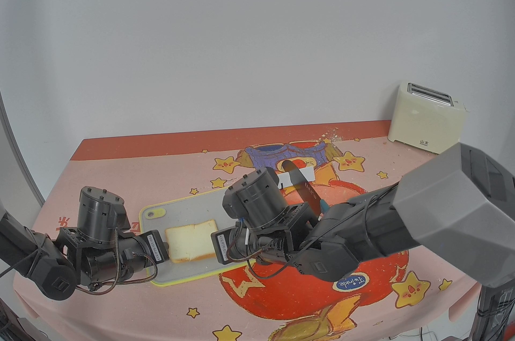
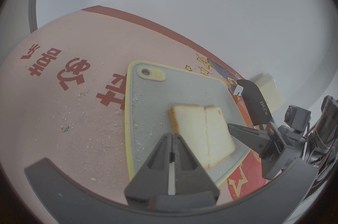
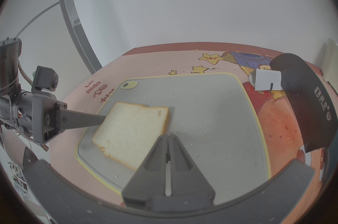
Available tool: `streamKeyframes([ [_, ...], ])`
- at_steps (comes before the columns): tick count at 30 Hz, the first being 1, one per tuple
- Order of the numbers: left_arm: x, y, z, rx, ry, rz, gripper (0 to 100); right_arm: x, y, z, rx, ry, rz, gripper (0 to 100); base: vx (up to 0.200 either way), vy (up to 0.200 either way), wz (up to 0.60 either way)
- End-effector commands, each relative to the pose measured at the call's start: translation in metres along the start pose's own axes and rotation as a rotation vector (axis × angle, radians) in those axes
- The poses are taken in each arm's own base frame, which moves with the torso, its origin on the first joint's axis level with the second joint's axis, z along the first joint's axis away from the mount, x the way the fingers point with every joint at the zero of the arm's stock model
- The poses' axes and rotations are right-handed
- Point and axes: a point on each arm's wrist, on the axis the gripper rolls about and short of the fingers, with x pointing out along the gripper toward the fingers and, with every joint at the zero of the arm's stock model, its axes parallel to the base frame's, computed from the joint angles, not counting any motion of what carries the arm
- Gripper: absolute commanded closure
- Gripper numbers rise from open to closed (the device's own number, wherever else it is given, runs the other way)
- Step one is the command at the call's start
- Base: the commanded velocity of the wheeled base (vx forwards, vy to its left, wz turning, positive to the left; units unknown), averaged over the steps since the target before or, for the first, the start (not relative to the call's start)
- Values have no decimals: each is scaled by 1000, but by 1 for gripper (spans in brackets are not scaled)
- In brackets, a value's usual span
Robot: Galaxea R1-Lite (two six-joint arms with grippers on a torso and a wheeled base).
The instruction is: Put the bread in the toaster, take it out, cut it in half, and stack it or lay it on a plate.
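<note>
Bread in two halves on cutting board, pink bench, left jaws and right jaws both pressed together, flanking bread.

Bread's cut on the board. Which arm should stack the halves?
Left, narrowly. The left end effector is shut, its tip at the bread's edge, low over the board. The right end effector is about as close and also shut.

The table, spread with a pink cartoon-print cloth, carries a grey, yellow-rimmed cutting board near its front-left edge. A cream toaster stands at the far-right corner. A black-bladed knife is mid-table, and crumbs are scattered leftward.
</note>
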Motion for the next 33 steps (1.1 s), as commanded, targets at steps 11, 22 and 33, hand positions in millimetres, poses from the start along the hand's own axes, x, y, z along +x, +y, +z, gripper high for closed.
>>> streamKeyframes([
  [11, 0, -25, 2, 38, -12, -83, 100, 0, -1, 0, 2, 0, -2, 100, 0, 0, 0],
  [22, -3, -47, -3, 70, 2, -169, 100, 1, -4, -1, 6, 5, -9, 100, 0, 0, 0],
  [33, -28, -47, 9, 29, -50, -240, 100, -3, -12, -1, 23, 5, -21, 100, 0, 0, 0],
])
